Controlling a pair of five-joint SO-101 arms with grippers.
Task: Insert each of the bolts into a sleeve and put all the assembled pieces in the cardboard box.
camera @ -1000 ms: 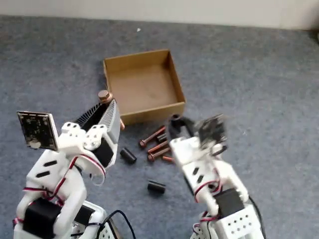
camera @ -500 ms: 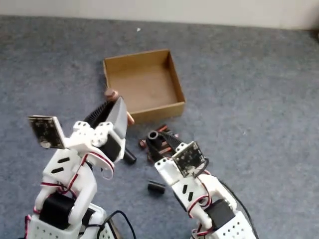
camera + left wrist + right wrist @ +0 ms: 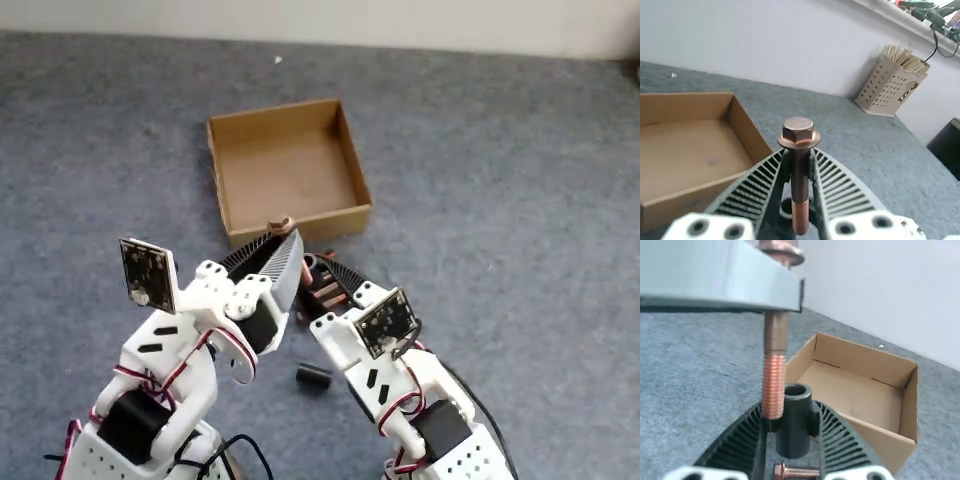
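Held bolt [image 3: 774, 385] beside held sleeve [image 3: 794, 425]; spare bolt [image 3: 795, 471] below; cardboard box [image 3: 875, 437] behind.

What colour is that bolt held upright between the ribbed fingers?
Copper, a shiny reddish brown. The bolt shows best in the left wrist view.

Worktop [image 3: 520, 180] covered in grey, short-pile carpet-like fabric. One small white speck [image 3: 278, 60] lies near its far edge, where it meets a plain pale wall [image 3: 420, 18]. In the left wrist view, a beige perforated holder [image 3: 888, 85] full of thin wooden sticks [image 3: 904, 54] stands on the grey surface against the wall, a dark cable [image 3: 936, 44] hangs just beside it, and a black box-like object [image 3: 946, 150] sits at the edge of view. Light even and soft.
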